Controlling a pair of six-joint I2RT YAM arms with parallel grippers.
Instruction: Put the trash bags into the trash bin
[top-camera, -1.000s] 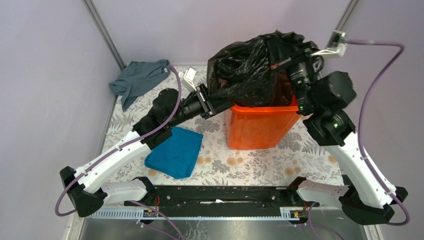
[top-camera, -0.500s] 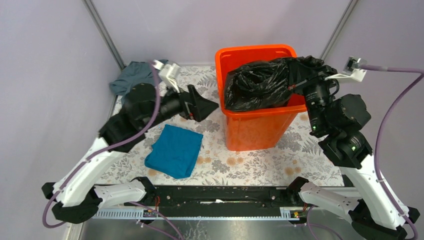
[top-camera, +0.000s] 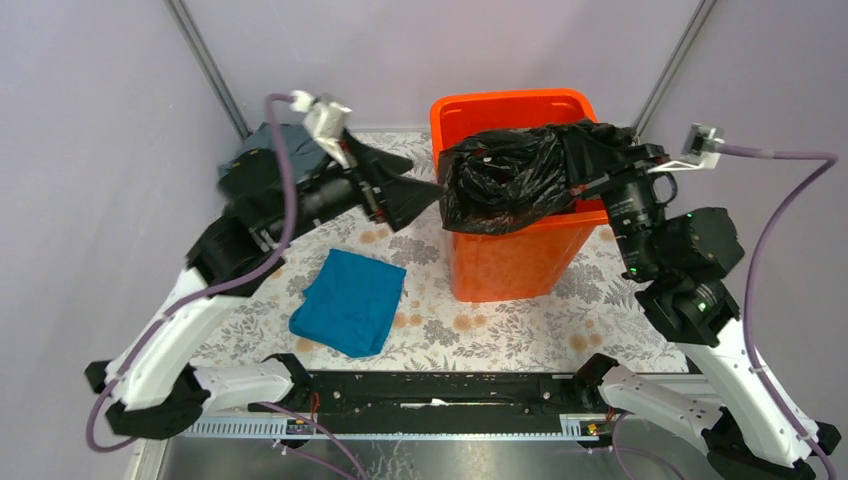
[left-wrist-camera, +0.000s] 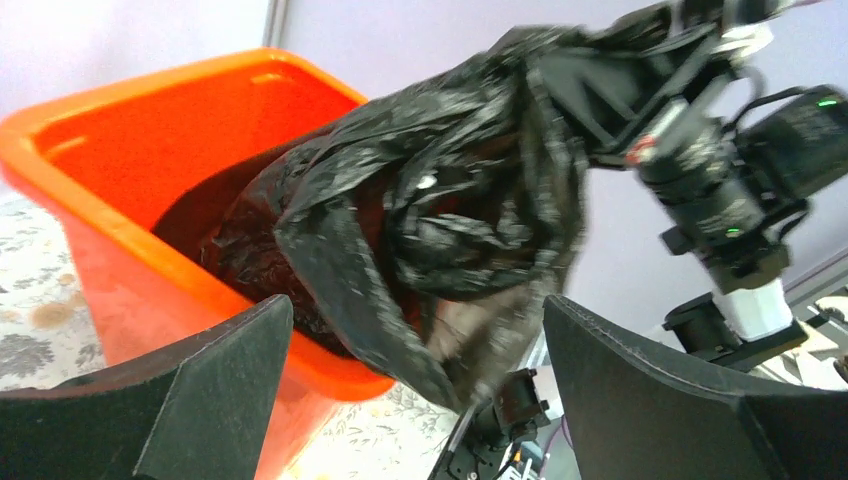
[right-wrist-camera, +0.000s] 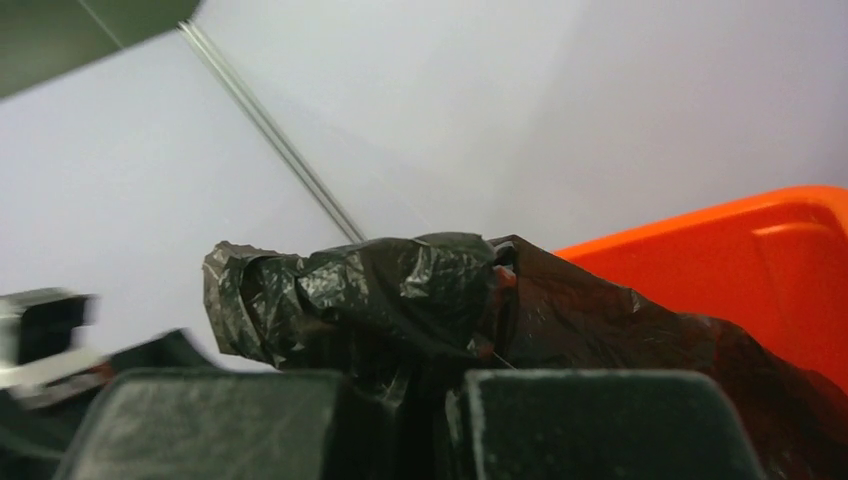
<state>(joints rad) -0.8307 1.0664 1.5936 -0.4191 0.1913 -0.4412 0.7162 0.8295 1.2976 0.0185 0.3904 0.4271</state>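
Top external view puts the black trash bag (top-camera: 505, 180) half inside the orange trash bin (top-camera: 510, 255), which stands toward the back of the floral table (top-camera: 600, 335), between the two arms. Most of the bag sits in the bin's mouth, but a fold spills over the near rim. Another bunch runs right to the right gripper (top-camera: 588, 182), whose fingers are pinched together on it. The left gripper (top-camera: 412, 187) hangs just beside the bin's left wall, fingers spread wide, holding nothing.

As I judge it, letting go now could allow the overhanging film to drag the bag out over the rim. Retreating with plastic snagged on a finger could lift the bag out or tip the bin. The bag looks thin, glossy, crumpled and slack, puffed with air.
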